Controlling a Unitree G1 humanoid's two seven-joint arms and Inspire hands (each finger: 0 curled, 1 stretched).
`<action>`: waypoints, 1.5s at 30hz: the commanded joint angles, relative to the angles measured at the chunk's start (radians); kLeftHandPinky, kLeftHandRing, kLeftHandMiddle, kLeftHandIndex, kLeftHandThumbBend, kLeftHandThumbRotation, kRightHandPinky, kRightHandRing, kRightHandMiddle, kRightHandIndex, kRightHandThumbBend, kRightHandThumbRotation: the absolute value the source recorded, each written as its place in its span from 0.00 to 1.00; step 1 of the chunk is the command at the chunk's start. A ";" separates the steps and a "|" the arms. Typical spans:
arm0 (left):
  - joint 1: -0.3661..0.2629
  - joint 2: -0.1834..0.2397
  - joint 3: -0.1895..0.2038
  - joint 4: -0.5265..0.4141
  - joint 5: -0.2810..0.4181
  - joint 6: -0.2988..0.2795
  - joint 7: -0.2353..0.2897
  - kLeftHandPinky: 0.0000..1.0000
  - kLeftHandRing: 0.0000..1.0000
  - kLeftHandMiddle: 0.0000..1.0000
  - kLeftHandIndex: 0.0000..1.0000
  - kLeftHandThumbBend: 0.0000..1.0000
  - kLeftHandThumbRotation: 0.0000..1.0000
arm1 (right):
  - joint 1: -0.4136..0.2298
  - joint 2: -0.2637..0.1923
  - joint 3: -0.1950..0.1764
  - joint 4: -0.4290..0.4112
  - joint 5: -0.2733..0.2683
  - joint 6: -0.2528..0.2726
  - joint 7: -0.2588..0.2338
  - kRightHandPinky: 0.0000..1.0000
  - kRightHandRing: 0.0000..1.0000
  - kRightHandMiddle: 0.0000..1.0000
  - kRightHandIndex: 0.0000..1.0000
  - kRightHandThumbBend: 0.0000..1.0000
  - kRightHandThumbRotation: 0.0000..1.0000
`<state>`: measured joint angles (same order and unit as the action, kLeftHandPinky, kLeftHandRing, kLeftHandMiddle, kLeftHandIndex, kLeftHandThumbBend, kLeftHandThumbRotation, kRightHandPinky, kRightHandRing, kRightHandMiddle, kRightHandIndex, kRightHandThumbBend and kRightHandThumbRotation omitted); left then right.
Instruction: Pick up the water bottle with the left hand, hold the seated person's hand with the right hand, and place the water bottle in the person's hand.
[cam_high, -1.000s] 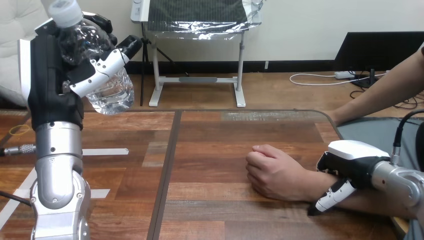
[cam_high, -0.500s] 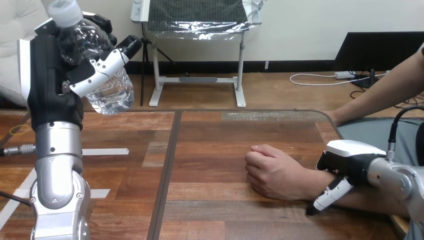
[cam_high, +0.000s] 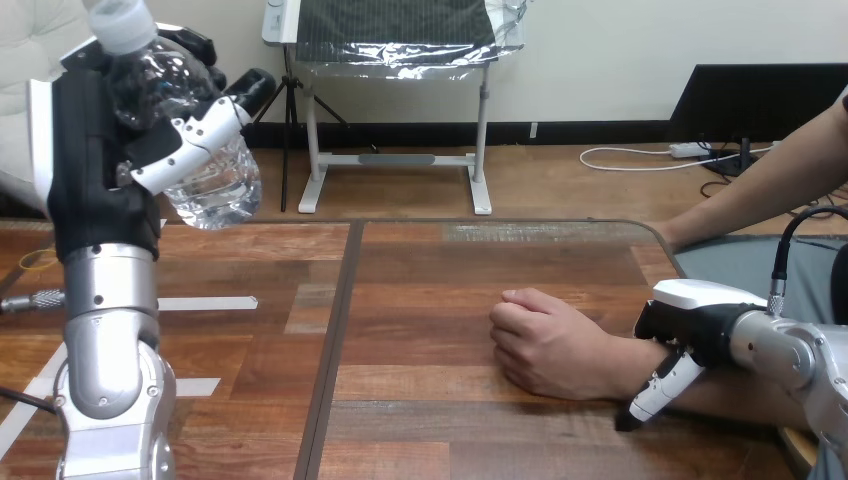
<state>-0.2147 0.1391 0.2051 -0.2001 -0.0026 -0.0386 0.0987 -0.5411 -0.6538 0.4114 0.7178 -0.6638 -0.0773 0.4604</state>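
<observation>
While the left hand (cam_high: 90, 150) is raised high above the table (cam_high: 450, 270), its fingers (cam_high: 195, 135) are curled tight round the water bottle (cam_high: 215, 190), whose cap pokes out above them. Low at the right, the right hand (cam_high: 700, 320) lies over the person's wrist (cam_high: 625, 365), with a finger (cam_high: 662, 388) hooked down its near side. Just past that fingertip, the person's hand (cam_high: 550, 345) rests on the wood as a loose fist.

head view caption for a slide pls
Left hand holds the water bottle aloft; right hand grips the person's wrist on the table.
</observation>
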 joint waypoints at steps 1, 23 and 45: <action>-0.066 0.007 0.001 -0.025 -0.009 -0.018 -0.001 0.26 0.33 0.39 0.40 0.63 0.00 | 0.072 0.066 0.048 0.043 0.009 0.008 0.036 0.42 0.53 0.61 0.67 1.00 0.26; -0.067 0.004 -0.004 -0.031 -0.001 -0.003 0.004 0.26 0.33 0.38 0.39 0.63 0.00 | 0.080 0.065 0.037 0.078 0.043 -0.057 -0.021 0.40 0.49 0.53 0.42 0.90 0.00; -0.064 -0.006 -0.017 -0.004 0.010 -0.008 0.007 0.27 0.34 0.40 0.40 0.62 0.00 | 0.078 0.028 -0.022 0.011 0.094 -0.080 -0.019 0.24 0.30 0.36 0.36 0.84 0.03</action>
<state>-0.2147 0.1376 0.2024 -0.1961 0.0041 -0.0369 0.1016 -0.5196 -0.6524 0.3685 0.7152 -0.5843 -0.1505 0.4186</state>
